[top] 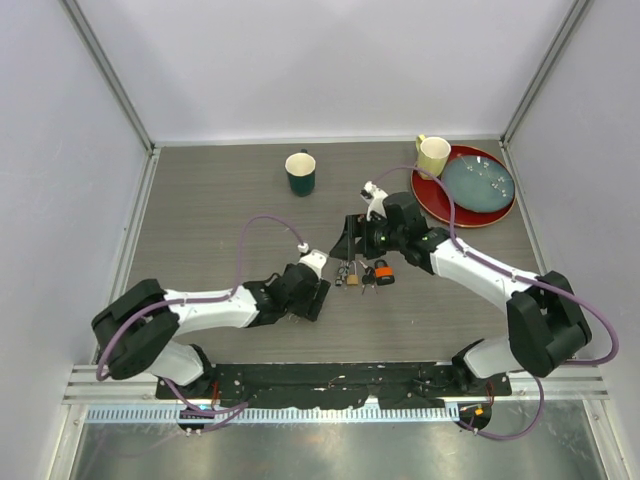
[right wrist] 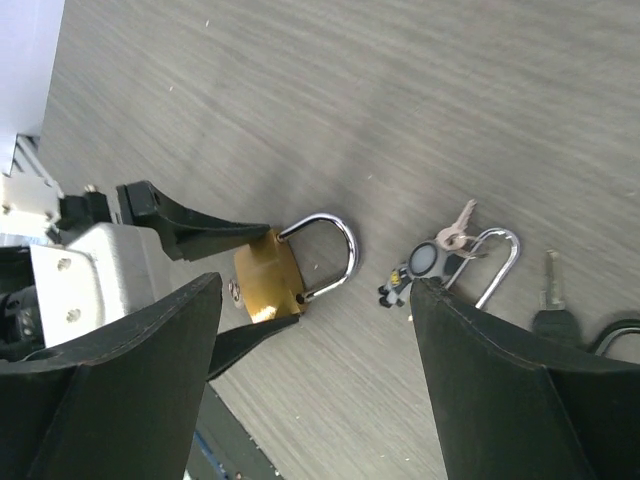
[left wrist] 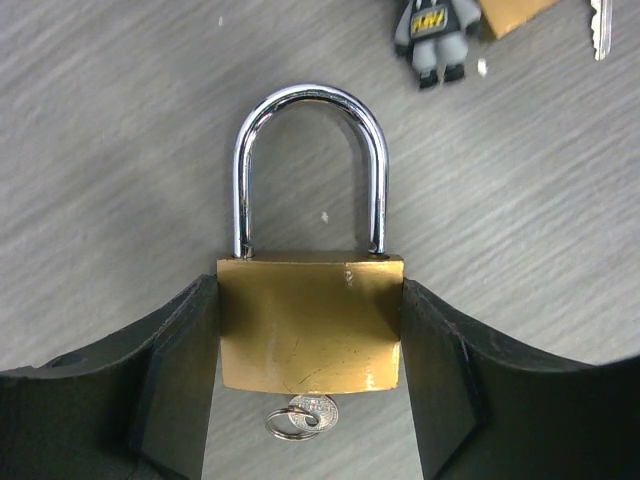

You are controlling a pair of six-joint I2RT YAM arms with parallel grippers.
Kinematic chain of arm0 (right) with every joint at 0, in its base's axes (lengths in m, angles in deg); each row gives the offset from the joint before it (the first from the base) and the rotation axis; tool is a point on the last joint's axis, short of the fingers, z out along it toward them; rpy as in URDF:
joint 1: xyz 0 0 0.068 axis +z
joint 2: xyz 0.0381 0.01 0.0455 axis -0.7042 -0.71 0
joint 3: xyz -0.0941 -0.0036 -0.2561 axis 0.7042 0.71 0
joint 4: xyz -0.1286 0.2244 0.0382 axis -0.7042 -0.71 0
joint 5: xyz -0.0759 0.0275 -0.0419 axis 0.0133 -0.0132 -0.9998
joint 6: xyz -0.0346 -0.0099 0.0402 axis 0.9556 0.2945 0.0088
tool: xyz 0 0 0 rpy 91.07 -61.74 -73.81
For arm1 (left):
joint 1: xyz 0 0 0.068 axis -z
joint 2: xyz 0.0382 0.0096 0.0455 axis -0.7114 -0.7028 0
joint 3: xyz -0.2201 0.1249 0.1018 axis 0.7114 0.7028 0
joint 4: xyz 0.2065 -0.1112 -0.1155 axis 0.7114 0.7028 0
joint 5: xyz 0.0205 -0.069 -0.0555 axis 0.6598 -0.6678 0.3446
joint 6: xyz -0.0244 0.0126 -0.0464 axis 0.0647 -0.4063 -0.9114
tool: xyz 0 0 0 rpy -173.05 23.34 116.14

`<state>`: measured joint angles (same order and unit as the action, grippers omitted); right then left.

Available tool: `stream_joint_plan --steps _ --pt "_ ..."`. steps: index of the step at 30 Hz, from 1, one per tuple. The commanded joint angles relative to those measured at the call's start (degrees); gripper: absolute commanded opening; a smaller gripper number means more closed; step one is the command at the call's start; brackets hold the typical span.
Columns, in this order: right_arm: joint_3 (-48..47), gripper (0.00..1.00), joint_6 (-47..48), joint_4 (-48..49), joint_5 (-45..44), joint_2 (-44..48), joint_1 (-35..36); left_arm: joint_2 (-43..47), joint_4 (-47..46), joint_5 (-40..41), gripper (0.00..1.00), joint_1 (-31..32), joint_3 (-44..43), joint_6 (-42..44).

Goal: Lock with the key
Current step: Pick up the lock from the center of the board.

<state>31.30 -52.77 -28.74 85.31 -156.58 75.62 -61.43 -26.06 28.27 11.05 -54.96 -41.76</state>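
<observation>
Clamping the brass padlock [left wrist: 310, 325] near the middle of the table [top: 220, 200] in my left gripper [left wrist: 310, 300], I fear my right gripper [right wrist: 317, 288], jaws wide open, could knock it askew fumbling for the key ring [left wrist: 300, 415].

Padlock [left wrist: 310, 325] lies flat on the table [top: 220, 200], between the left gripper's [left wrist: 310, 300] two fingers, one against each side of its body, shackle pointing away from the wrist. The key [left wrist: 305, 414] sticks out of its bottom end, on the wrist side. Just past the shackle, off to the right, sits a figurine [left wrist: 437, 35]. Beyond that are loose keys [right wrist: 455, 235] and a second padlock [right wrist: 497, 262], maybe more, since the overhead view is too small to count. The right gripper [right wrist: 318, 290] hangs above that area, nothing between its fingers. Further back there's a mug [top: 300, 173] mid-table. In the far right corner is a tray [top: 428, 197] with a plate [top: 478, 183] on it and a second mug [top: 433, 155] at its far left edge.
</observation>
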Motion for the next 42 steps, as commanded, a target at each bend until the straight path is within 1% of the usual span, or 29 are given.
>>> stream_joint_plan --steps 1,4,8,12,16,17,19,20,24,34,37,38,42 --pt "0.73 0.81 -2.35 2.82 3.56 -0.90 2.63 7.45 1.89 -3.69 0.43 0.55 5.94 -5.23" --pt "1.87 0.81 -3.58 3.17 4.00 -0.81 3.60 11.85 2.77 -4.83 0.41 0.99 7.53 -6.72" --pt "3.81 0.80 -5.87 3.87 5.41 -0.02 4.65 14.41 3.30 -4.31 0.40 4.06 8.67 -8.04" --pt "6.79 0.78 -8.24 3.96 7.07 0.59 5.89 12.58 2.08 -2.38 0.39 7.22 8.94 -9.28" --pt "12.23 0.75 -12.10 4.93 8.92 1.30 6.59 9.33 0.40 -0.27 0.37 9.69 7.44 -9.46" --pt "13.12 0.74 -12.89 7.19 9.62 1.04 6.50 8.63 -0.21 -0.09 0.37 10.13 7.27 -9.46" --pt "15.66 0.72 -14.82 8.09 10.50 0.42 6.59 7.30 -2.06 0.52 0.35 11.36 7.09 -9.46" --pt "16.63 0.70 -15.79 10.61 11.20 0.07 6.59 7.13 -2.50 0.61 0.35 11.71 7.09 -9.37" --pt "20.59 0.69 -20.45 18.27 14.02 -2.38 6.68 6.77 -4.69 2.19 0.34 13.56 6.65 -9.54" --pt "23.23 0.64 -22.39 27.86 13.58 -10.12 7.03 10.90 -9.27 1.41 0.33 15.84 8.76 -9.72" --pt "23.23 0.60 -23.27 30.93 13.49 -11.97 7.12 12.22 -10.06 0.53 0.33 16.02 9.37 -9.81" --pt "23.15 0.54 -23.71 31.90 14.02 -13.45 7.20 12.92 -10.93 0.53 0.33 16.19 9.98 -9.89" --pt "23.85 0.46 -26.35 36.91 15.78 -15.49 8.52 14.42 -10.68 1.05 0.33 16.20 10.34 -10.07"
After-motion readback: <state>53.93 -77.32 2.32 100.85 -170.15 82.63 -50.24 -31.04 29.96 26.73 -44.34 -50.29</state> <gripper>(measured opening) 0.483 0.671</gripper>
